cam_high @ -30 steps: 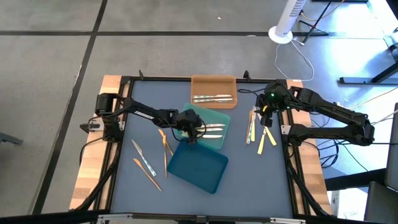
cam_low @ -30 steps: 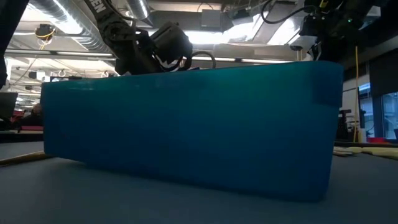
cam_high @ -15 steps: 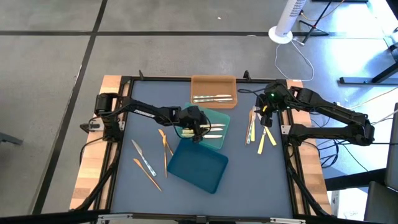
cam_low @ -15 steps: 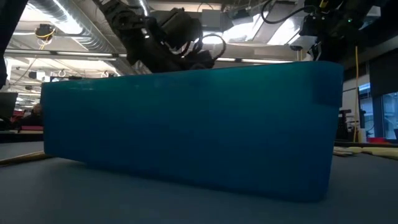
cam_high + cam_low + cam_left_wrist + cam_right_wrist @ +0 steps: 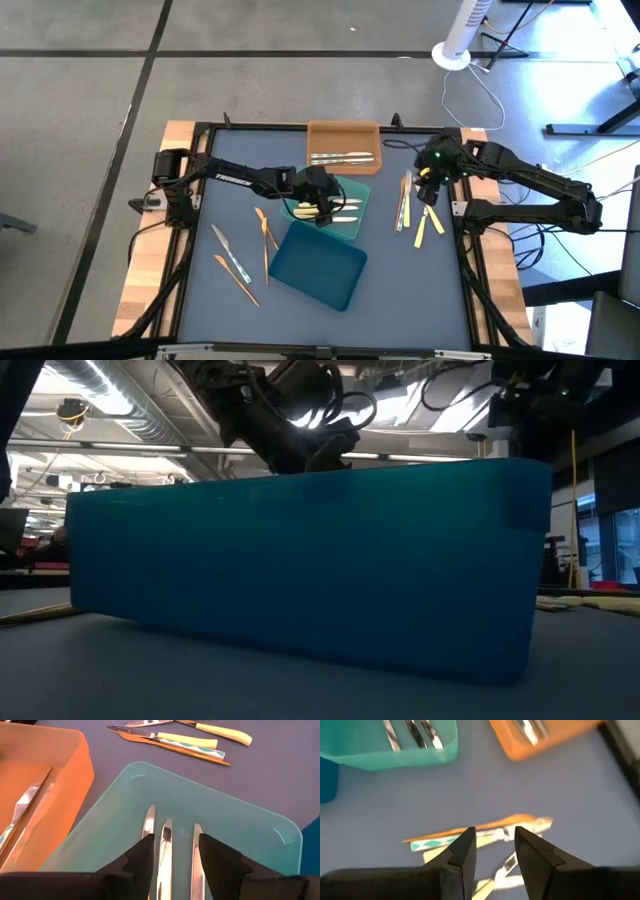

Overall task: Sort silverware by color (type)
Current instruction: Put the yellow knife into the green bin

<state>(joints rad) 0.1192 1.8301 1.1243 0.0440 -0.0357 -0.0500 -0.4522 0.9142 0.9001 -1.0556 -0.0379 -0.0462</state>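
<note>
My left gripper [image 5: 322,207] hangs open over the teal-green tray [image 5: 356,186], tipped down into it. In the left wrist view its fingers [image 5: 141,860] straddle three yellow-handled knives with silver blades [image 5: 166,840] lying flat on the tray floor. My right gripper [image 5: 427,188] is open above a loose pile of pale yellow and orange-tan utensils [image 5: 408,206] near the table's right edge; the right wrist view shows that pile [image 5: 485,833] between and beyond its fingers. Silver-grey utensils [image 5: 342,157] lie in the orange tray [image 5: 343,130].
The dark blue tray [image 5: 320,266] sits at the table's near middle and fills the low view [image 5: 300,570]. Several utensils [image 5: 240,258] lie on the mat left of it. The orange tray stands at the far edge, touching the teal one.
My left gripper has moved toward the table's right and slightly far, from the teal tray's near left corner to over its middle, rising. The trays and loose utensils have stayed put.
</note>
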